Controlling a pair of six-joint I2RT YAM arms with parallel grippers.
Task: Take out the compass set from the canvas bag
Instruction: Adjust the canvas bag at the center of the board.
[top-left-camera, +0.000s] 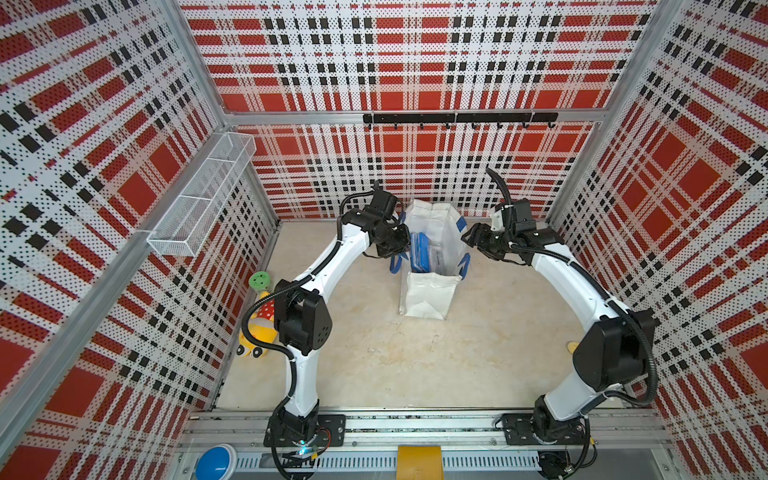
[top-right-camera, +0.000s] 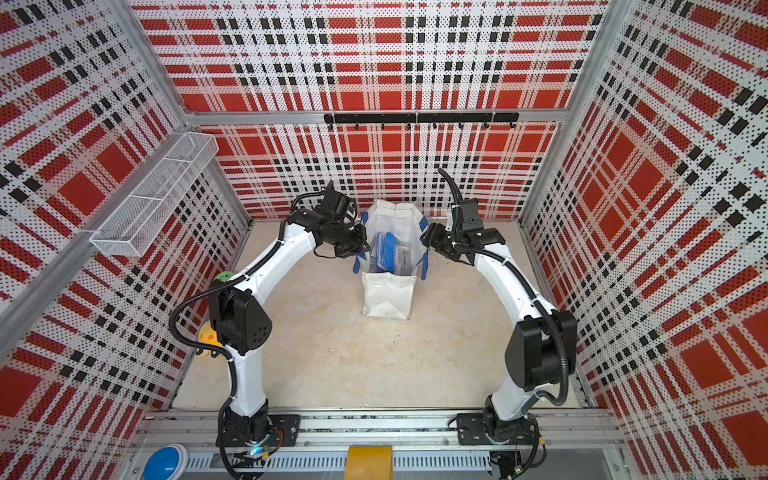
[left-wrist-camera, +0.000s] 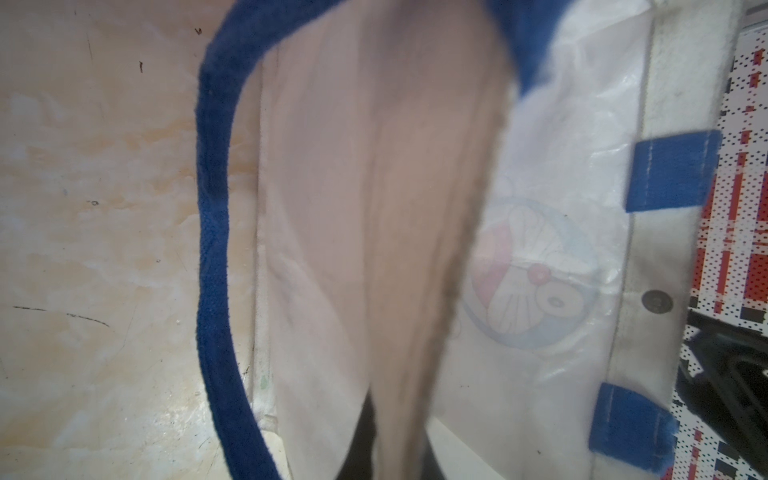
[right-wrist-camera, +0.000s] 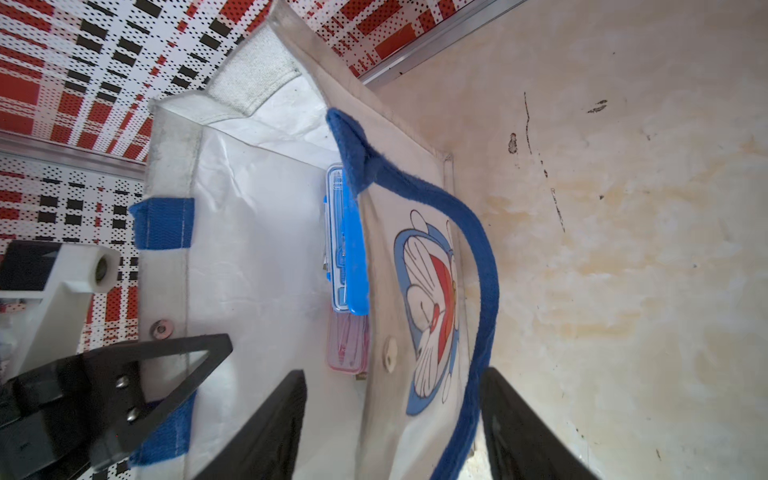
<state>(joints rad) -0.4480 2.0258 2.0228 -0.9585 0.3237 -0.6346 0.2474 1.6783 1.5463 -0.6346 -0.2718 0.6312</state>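
The canvas bag (top-left-camera: 428, 297) (top-right-camera: 388, 297) stands upright at the middle back of the table, mouth open. My left gripper (top-left-camera: 404, 246) (top-right-camera: 362, 244) is shut on the bag's left rim; in the left wrist view pinched white fabric (left-wrist-camera: 386, 249) fills the space ahead of the jaws. My right gripper (top-left-camera: 467, 241) (right-wrist-camera: 392, 374) is open, one finger inside the bag and one outside, straddling the right wall and its blue strap (right-wrist-camera: 484, 266). Inside, a clear blue-edged case holding a compass, the compass set (right-wrist-camera: 337, 249), stands toward the left wall above a pink case (right-wrist-camera: 349, 345).
Several blue and clear cases (top-left-camera: 420, 251) stand upright in the bag. Toys lie by the left wall: a green disc (top-left-camera: 261, 279) and a yellow plush (top-left-camera: 257, 328). A wire basket (top-left-camera: 199, 203) hangs on the left wall, a hook rail (top-left-camera: 459, 118) on the back wall.
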